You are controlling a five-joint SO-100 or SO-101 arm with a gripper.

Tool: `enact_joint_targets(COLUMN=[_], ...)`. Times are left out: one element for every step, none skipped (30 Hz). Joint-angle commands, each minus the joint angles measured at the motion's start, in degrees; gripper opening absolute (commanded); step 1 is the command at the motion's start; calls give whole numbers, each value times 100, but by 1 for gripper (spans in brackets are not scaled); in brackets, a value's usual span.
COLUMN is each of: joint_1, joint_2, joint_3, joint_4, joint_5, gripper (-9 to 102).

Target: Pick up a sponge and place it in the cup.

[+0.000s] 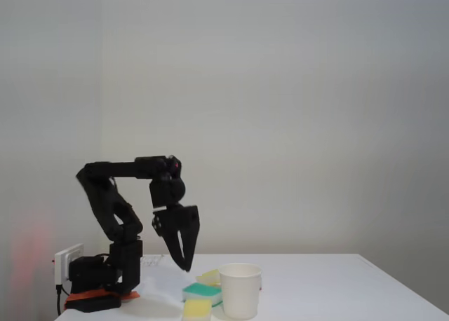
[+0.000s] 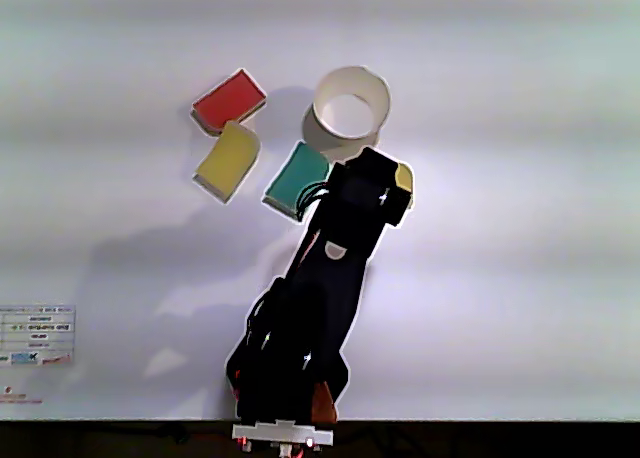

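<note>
Fixed view: bent arm [image 1: 116,195], fingers [image 1: 184,263] pointing down above table [image 1: 337,286]

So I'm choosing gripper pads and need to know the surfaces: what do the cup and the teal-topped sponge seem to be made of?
The cup looks like thin white paper with a matte finish: rolled rim, tapered wall, no gloss. The teal-topped sponge looks like soft foam, a teal top layer over a pale yellow base, both matte; its texture is too blurred to confirm.
</note>
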Motion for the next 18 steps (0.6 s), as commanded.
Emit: enact_joint_targets(joint_1=[185,202,202,202,202,202,202,202,202,202,202,193,185,185,185,202,202,211], joint_2=[-378,-510,-659,-782,-905,-1011,-1090,-1169,-1239,-1274,-1301,-1327,-1336,-1345,-1354,-1354,-1362,-1406], joint_3=[-272,-272,-290,-299,-299,-308,-308,-308,-316,-316,-334,-360,-369,-387,-404,-413,-439,-475], joint_4=[-413,-580,-738,-888,-1037,-1178,-1283,-1389,-1468,-1512,-1547,-1547,-1547,-1547,-1547,-1547,-1547,-1547], joint_5=[-105,-105,-105,-79,-79,-70,-70,-70,-70,-70,-88,-97,-97,-105,-167,-255,-308,-334], gripper=[0,0,0,1,2,3,3,4,6,7,8,10,12,16,21,25,27,30])
